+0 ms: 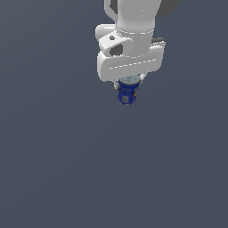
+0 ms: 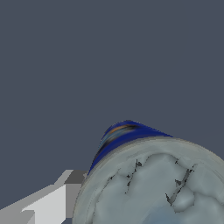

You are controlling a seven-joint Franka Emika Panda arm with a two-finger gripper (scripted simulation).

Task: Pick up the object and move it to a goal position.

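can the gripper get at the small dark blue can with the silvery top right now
Probably yes: the small dark blue can with the pale silvery top already sits right under the white gripper, between its fingers; nothing stands between them, though a firm grip is unclear.

The light is soft and even in both pictures. The dark grey floor (image 1: 53,169) has no shadows and no shiny spots. The white arm (image 1: 131,44) looks bright, with darker grey at its 1 o'clock side. The exterior view is a bit blocky and fuzzy. In the wrist view the can (image 2: 153,188) sits very close at 5 o'clock, and its pale top looks smeared and soft.
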